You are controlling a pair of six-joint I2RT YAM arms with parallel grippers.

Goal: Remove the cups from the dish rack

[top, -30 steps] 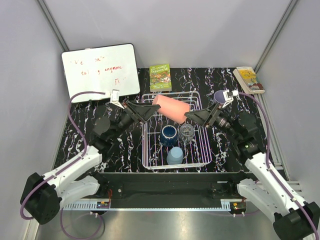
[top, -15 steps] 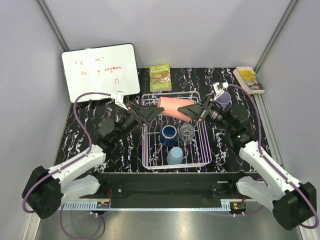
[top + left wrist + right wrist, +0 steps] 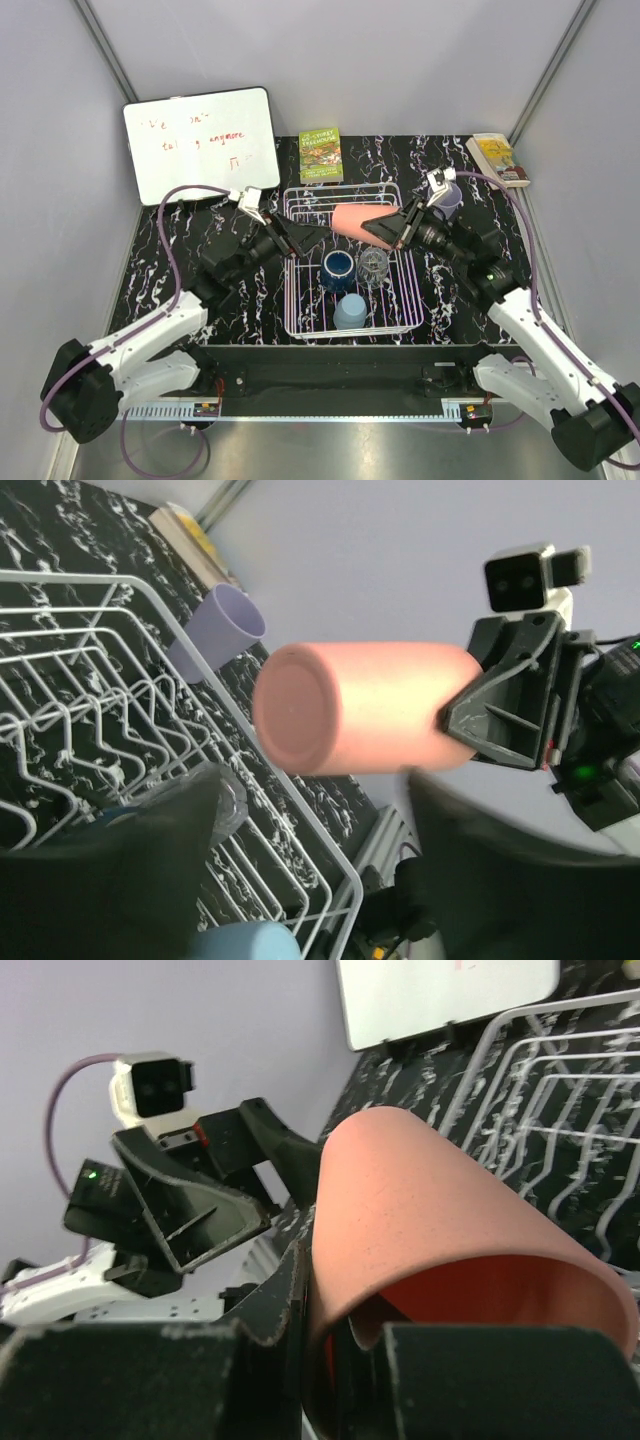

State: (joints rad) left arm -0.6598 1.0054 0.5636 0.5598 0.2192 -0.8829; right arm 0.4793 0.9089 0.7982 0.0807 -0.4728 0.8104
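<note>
My right gripper (image 3: pixel 388 230) is pinched onto the salmon-pink cup (image 3: pixel 352 219), gripping its wall at the open rim, with one finger (image 3: pixel 270 1330) on the outside and the other tucked inside the mouth. The cup lies on its side in the air above the far part of the white wire dish rack (image 3: pixel 289 290), its closed base pointing toward my left gripper (image 3: pixel 312 238). That hand is spread, the two fingers (image 3: pixel 130 870) standing well apart with the cup's base just beyond their tips; from the left wrist view I see no contact between them and the cup. Down in the rack, three more cups stand on the grid floor: a dark blue cup (image 3: pixel 337 268) and a clear faceted glass (image 3: pixel 373 265) side by side in the middle, and a light blue cup (image 3: pixel 350 312) upside down nearer to me. The lavender cup (image 3: pixel 449 201) stands upright on the black marbled table (image 3: pixel 180 270), outside the rack to its right, just behind my right wrist.
</note>
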